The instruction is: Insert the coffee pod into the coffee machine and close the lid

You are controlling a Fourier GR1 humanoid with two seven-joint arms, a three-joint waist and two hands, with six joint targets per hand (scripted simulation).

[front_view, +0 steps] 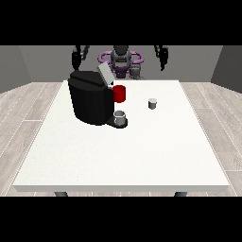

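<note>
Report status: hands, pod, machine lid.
Both hands raised, holding nothing: one at view's left, one at view's right. Pod on table, untouched. Machine lid up. Red pod holder attached to machine.

**Count of things on the counter**

One white counter (pixel 123 160) carries everything. On it stands one black coffee machine (pixel 90 101), with one grey lid (pixel 105 74) raised at its top. One grey cup (pixel 120 118) sits on the machine's tray, at its front. One red pod holder juts from the machine, towards the view's right. One small grey coffee pod (pixel 152 103) lies farther to the view's right of the machine, apart from it. Two black hands show above the counter's far edge: one (pixel 76 58) above the machine, one (pixel 163 57) well to its right.
</note>
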